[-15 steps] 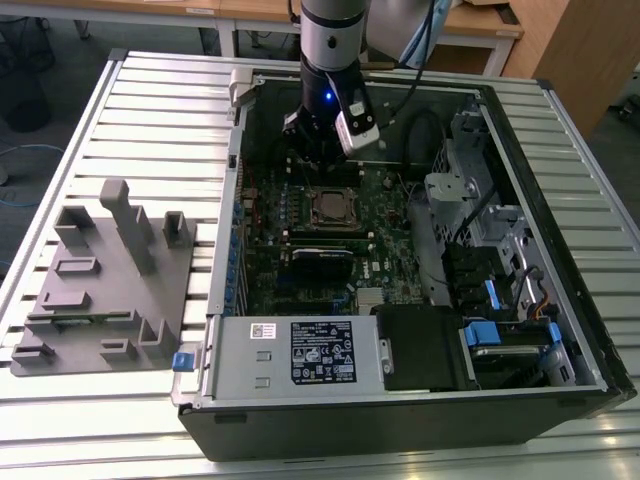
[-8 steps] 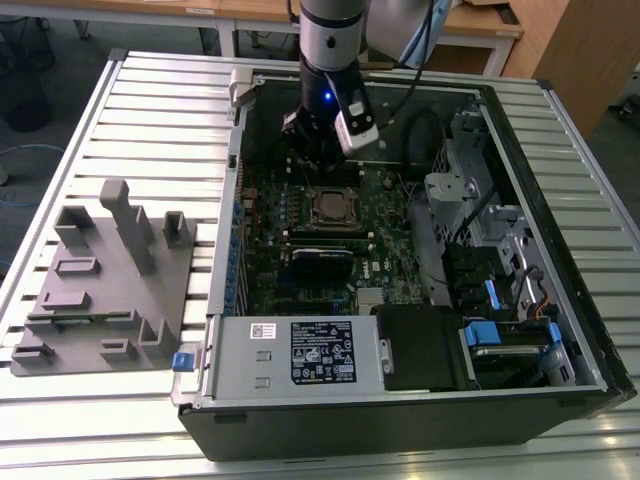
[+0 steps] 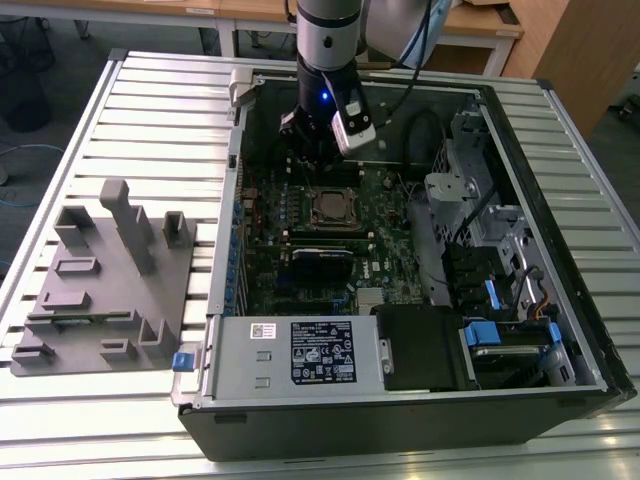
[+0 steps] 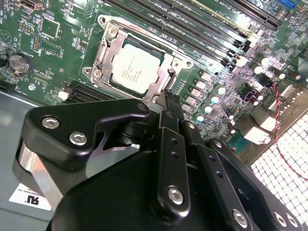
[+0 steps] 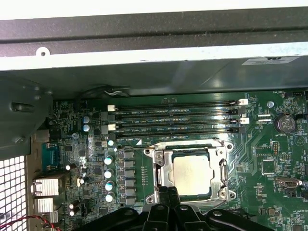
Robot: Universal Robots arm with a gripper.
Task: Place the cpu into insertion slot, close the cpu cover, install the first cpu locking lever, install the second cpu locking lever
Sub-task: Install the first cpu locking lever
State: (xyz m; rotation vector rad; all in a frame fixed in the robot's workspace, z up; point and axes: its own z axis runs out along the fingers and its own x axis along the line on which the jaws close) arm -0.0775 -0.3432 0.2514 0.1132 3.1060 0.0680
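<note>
- Claw (image 3: 312, 172) (image 4: 169, 97) (image 5: 168, 192): black, on the arm (image 3: 325, 40). It reaches down into the open computer case (image 3: 400, 420). The two fingers are pressed together with nothing between them.
- Chip (image 4: 136, 70) (image 5: 192, 175): pale silver square, seated in the socket (image 3: 333, 210) on the green board. It carries fine print.
- Cover (image 4: 103, 53) (image 5: 161, 168): silver frame lying flat around the chip, which shows through its window. The fingertips stand at the cover's edge. I cannot tell whether they touch it.
- Memory slots (image 5: 175, 115): four long black rows with white end clips, just beside the socket.
- Capacitors (image 5: 109, 173): a row of small cans flanking the socket.
- Coin battery (image 4: 18, 62) (image 5: 285, 123): near the socket, on the board.
- Red wires (image 4: 279, 103) and a perforated grille (image 4: 284, 159): at the board's edge.
- The remaining places are given in the exterior view, reckoned from the socket.
- Black card (image 3: 322, 256): at 6 o'clock, near.
- Power supply box (image 3: 290, 355): grey, farther at 6 o'clock, with a black-and-white label (image 3: 322, 350) and a small white sticker.
- Drive cage (image 3: 455, 185) with blue clips (image 3: 490, 335): at 3 to 4 o'clock.
- Grey tray (image 3: 100, 280) with upright posts: at 9 o'clock, outside the case on the slatted table (image 3: 150, 120).
</note>
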